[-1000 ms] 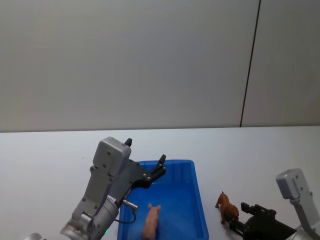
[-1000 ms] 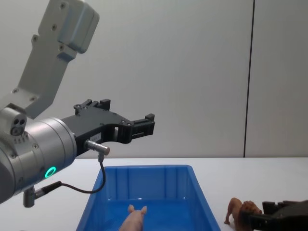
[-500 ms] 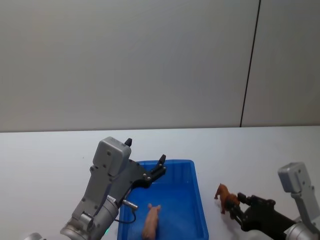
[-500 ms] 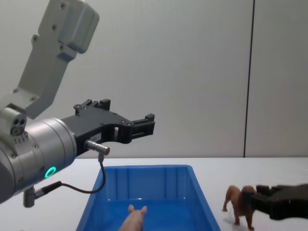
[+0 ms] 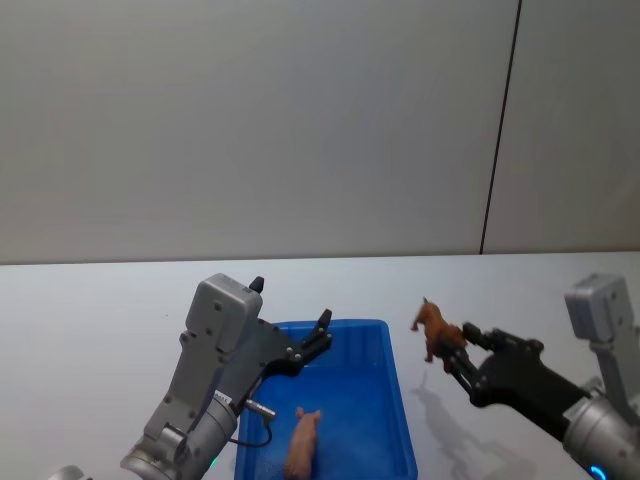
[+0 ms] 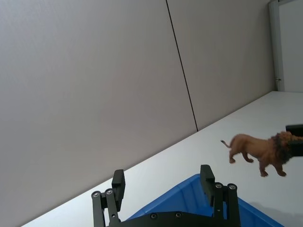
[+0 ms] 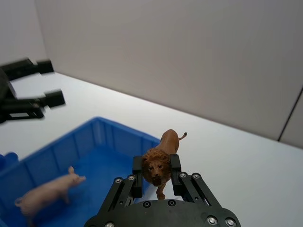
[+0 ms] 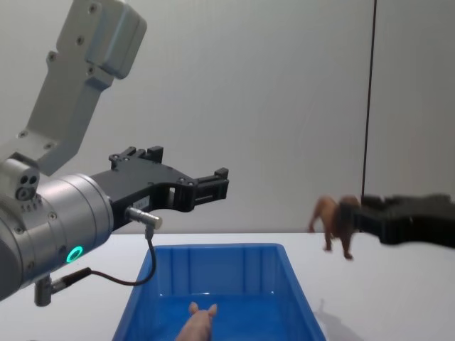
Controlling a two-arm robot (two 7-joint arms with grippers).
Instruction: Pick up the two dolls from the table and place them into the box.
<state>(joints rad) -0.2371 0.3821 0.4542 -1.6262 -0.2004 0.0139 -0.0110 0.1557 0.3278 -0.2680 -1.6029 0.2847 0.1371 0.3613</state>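
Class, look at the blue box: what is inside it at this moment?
The pink pig is on the floor of the blue box. The lion is outside, held in the air by the right gripper. The left arm hides the box's left wall.

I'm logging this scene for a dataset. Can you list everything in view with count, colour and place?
lion: one, brown, held in the air to the right of the box
pig: one, pale pink, inside the box
box: one, blue, on the table between the arms
table: one, white, under everything
wall: one, grey, behind the table, with a dark vertical seam
left tool: one, black, open, above the box
right tool: one, black, shut on the lion's head
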